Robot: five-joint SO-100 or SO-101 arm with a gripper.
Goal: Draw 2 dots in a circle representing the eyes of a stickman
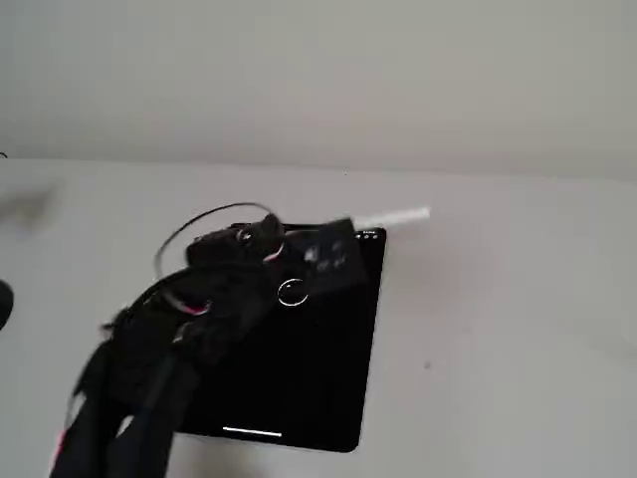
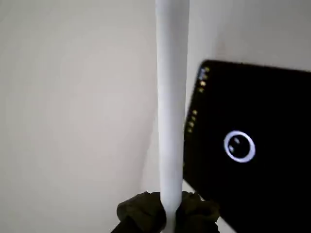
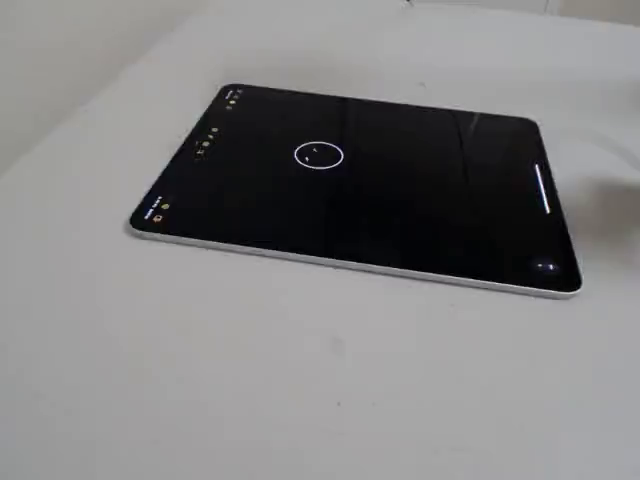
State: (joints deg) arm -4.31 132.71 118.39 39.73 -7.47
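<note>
A black tablet (image 1: 299,378) lies flat on the pale table. A thin white circle (image 1: 292,293) is drawn on its screen; it also shows in the wrist view (image 2: 239,146) and in the other fixed view (image 3: 319,155). Two tiny dots (image 2: 235,141) sit side by side inside the ring in the wrist view, and show only faintly in a fixed view (image 3: 314,151). My gripper (image 2: 165,213) is shut on a white stylus (image 2: 171,97). In a fixed view the gripper (image 1: 328,254) hangs over the tablet's far part, and the stylus (image 1: 398,217) points past the far edge, off the screen.
Small icons (image 2: 194,114) run along one tablet edge. A white bar (image 1: 251,432) glows near the opposite edge. The black arm (image 1: 149,368) with a looped cable (image 1: 199,221) covers the tablet's left side. A dark object (image 1: 3,304) sits at the left border.
</note>
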